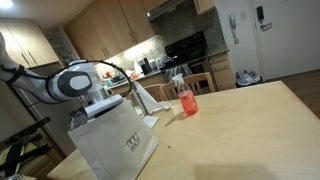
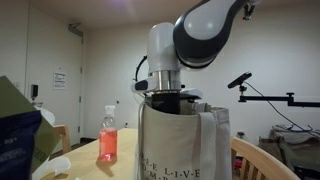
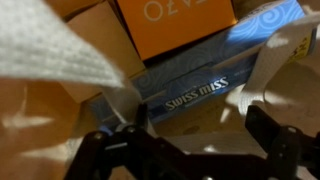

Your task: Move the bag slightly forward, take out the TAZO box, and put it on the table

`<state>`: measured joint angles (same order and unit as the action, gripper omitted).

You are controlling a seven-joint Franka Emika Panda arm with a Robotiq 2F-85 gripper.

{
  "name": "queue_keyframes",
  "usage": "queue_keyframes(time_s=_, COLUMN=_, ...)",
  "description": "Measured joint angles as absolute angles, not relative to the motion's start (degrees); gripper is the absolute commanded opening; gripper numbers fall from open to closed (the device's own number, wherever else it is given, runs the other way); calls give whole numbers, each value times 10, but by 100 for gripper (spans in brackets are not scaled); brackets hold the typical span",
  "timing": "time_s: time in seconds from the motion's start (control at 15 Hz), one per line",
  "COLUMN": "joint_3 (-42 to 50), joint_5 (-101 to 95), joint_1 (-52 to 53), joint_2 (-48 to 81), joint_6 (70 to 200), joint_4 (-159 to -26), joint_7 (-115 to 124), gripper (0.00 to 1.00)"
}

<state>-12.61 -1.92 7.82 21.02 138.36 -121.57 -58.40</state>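
Observation:
The white cloth bag (image 1: 115, 140) stands on the tan table (image 1: 245, 125) and fills the front in both exterior views (image 2: 185, 140). My arm reaches down into its open top, so the fingers are hidden there. In the wrist view the orange TAZO box (image 3: 175, 22) lies inside the bag at the top of the picture, beyond a blue Swiss Miss box (image 3: 200, 75). My gripper (image 3: 190, 150) is open and empty, with its fingers spread over the bag's bottom on the near side of the blue box, apart from the TAZO box.
A red-pink bottle (image 1: 187, 100) stands on the table behind the bag and also shows in an exterior view (image 2: 108, 145). A dark blue snack bag (image 2: 18, 135) sits close to one camera. White cloth (image 3: 60, 50) lies inside the bag on the left.

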Motion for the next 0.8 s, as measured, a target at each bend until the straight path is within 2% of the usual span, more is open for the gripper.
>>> queue_keyframes(time_s=0.8, joint_3=-122, joint_5=-20, joint_1=64, joint_2=218, joint_6=1383, joint_4=-1211, joint_7=-584, gripper=100)
